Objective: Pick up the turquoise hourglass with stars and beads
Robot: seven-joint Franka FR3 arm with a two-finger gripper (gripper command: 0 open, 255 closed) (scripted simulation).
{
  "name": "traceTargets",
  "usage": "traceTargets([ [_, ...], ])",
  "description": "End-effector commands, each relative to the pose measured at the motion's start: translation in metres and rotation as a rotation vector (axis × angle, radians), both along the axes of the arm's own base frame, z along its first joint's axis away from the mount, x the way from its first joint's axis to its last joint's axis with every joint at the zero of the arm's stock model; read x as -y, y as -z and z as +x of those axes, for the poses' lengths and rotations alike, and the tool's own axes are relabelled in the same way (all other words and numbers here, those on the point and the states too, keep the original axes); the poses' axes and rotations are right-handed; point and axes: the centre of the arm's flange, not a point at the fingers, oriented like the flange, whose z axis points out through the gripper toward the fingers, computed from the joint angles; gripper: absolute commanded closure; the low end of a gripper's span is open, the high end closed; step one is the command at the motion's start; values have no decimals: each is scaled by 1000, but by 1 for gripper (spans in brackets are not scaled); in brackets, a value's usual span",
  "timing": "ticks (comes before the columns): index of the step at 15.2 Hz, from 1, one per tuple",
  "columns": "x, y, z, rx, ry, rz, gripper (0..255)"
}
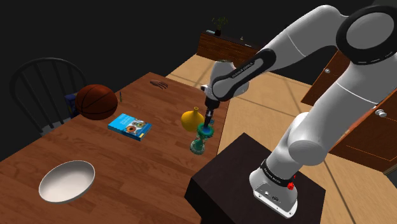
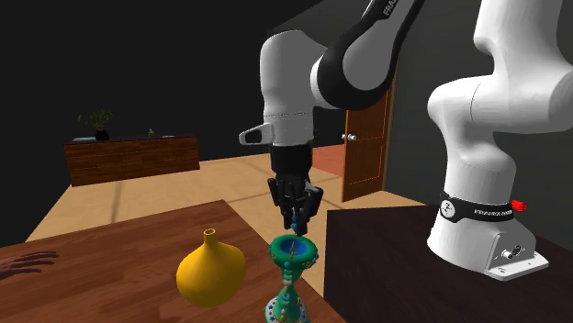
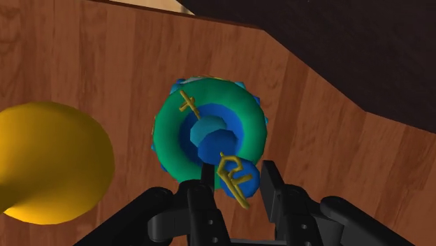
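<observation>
The turquoise hourglass [image 1: 202, 135] stands upright near the table edge closest to the dark stand. It has green and blue discs and gold ornaments on top [image 3: 182, 133]. My gripper [image 1: 208, 121] hangs straight above it, pointing down. In the second exterior view the gripper [image 2: 295, 223] sits just over the hourglass's top disc [image 2: 294, 250]. In the wrist view the gripper [image 3: 237, 178] has its fingers drawn close together, clasping the gold ornament and blue bead on the hourglass's top. Whether the base touches the wood I cannot tell.
A yellow vase [image 1: 192, 118] stands right beside the hourglass. On the wooden table [image 1: 95, 165] are also a blue book [image 1: 129, 126], a basketball [image 1: 97, 102] and a white bowl [image 1: 67, 181]. A chair [image 1: 38, 83] stands behind the table; the dark stand [image 1: 254, 184] borders it.
</observation>
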Motion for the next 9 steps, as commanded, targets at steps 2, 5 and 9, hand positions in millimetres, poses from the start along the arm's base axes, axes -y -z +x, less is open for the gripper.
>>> traceTargets([
  [2,-1,-16,0,0,0,0,255],
  [5,-1,-32,0,0,0,0,255],
  [9,-1,-43,0,0,0,0,255],
])
